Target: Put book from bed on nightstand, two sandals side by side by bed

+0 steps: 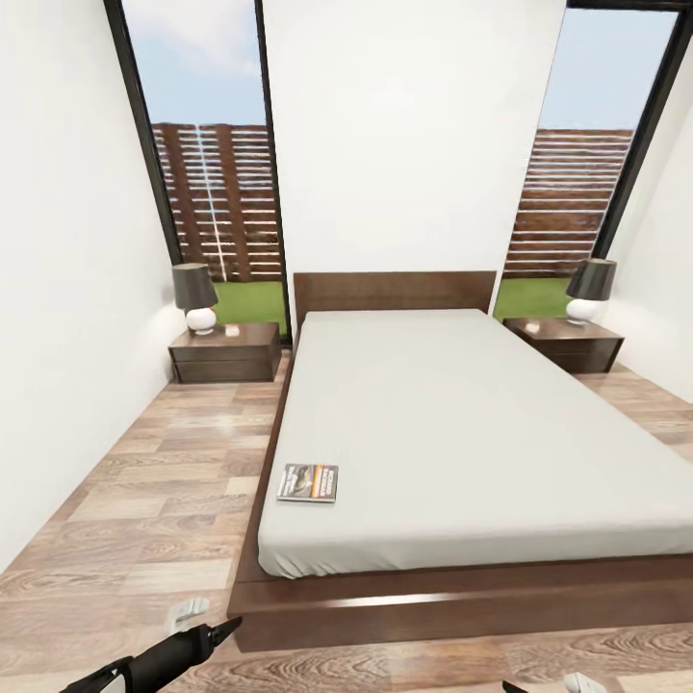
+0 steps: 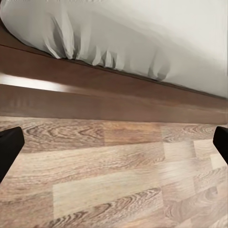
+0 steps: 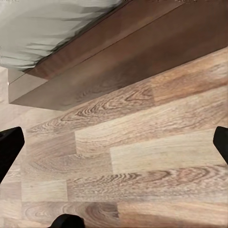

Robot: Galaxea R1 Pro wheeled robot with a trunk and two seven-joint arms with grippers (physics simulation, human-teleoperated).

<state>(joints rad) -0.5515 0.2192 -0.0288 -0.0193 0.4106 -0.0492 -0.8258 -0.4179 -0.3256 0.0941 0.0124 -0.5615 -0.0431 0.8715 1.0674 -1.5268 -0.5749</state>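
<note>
The book (image 1: 308,482), dark-covered with an orange band, lies flat on the near left corner of the bed (image 1: 462,423), a low dark wood frame with a light grey cover. One nightstand (image 1: 225,352) stands left of the headboard and the other nightstand (image 1: 568,345) right of it. The blue sandals are out of view. My left gripper (image 2: 114,147) is open over bare floor in front of the bed's foot rail, its dark fingertips (image 2: 9,147) far apart. My right gripper (image 3: 114,145) is open too, over the planks near a corner of the bed frame (image 3: 42,90).
Each nightstand carries a lamp with a dark shade, the left lamp (image 1: 196,296) and the right lamp (image 1: 589,290). Wood-plank floor (image 1: 144,500) runs along the bed's left side up to the white wall. Tall windows (image 1: 217,154) flank the headboard. My left arm (image 1: 164,659) reaches in at the lower left.
</note>
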